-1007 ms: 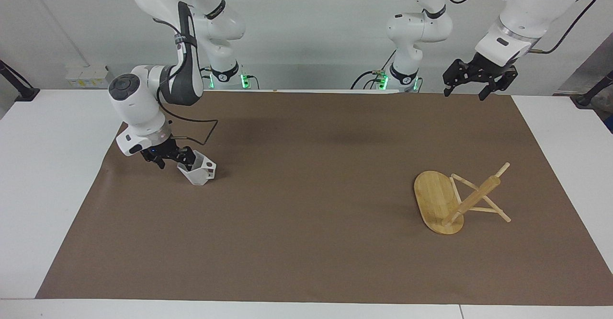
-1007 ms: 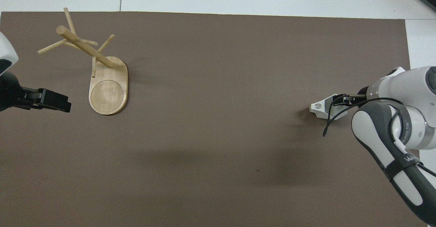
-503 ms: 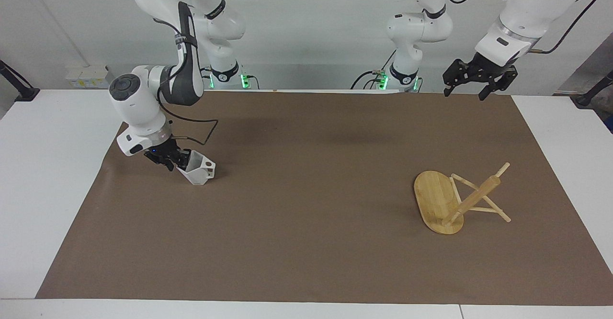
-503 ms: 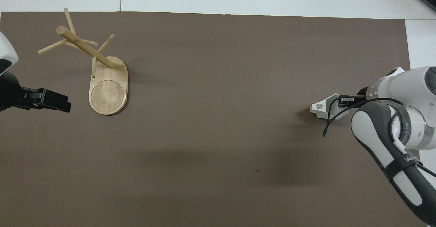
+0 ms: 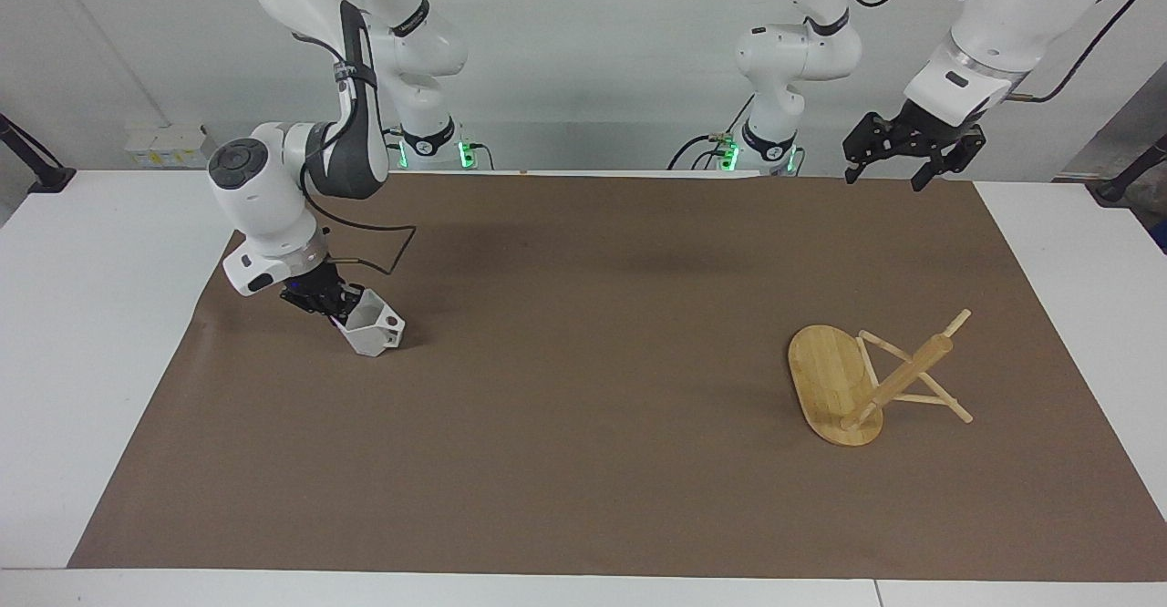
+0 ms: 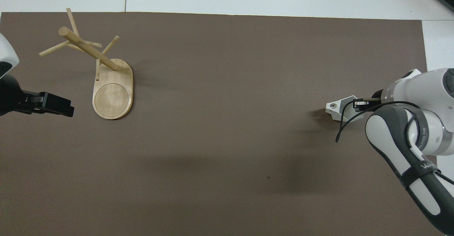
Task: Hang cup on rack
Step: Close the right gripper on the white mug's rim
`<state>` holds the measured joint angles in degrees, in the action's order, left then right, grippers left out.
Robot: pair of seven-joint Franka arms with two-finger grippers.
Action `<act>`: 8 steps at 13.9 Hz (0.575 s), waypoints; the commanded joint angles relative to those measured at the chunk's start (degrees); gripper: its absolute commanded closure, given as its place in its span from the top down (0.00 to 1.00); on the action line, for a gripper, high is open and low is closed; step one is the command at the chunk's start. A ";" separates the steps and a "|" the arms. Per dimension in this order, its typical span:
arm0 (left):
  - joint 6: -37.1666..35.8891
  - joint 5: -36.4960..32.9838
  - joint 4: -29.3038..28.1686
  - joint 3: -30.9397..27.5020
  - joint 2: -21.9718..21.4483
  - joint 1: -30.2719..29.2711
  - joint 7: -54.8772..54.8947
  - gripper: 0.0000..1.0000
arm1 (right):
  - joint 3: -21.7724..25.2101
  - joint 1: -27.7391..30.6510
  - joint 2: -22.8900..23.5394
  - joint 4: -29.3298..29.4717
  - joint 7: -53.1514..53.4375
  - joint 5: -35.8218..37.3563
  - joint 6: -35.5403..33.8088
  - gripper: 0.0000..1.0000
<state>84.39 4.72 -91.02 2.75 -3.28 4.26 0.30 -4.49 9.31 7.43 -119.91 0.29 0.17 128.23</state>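
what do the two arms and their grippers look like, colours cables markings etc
Both arms are glossy white with rounded shells and dark grey joint sections. The right arm has a dark round joint cap and a thin black cable looping beside its wrist; the overhead view shows white lettering on its grey segment. The right gripper and left gripper are black, skeletal link mechanisms. Green lights glow at both bases.

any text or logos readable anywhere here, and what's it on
White lettering on the right arm's dark band: too blurred to read.
The cup, the rack and the brown mat: no text at all.
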 commanded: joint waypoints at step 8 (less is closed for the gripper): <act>-0.46 -0.95 -1.26 -0.03 -1.38 0.04 -0.56 1.00 | -4.55 0.27 -3.29 18.89 0.67 -1.91 -21.42 0.00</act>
<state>84.39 4.72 -91.02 2.75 -3.28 4.26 0.30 -7.43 9.25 5.57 -105.36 0.30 -0.11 111.24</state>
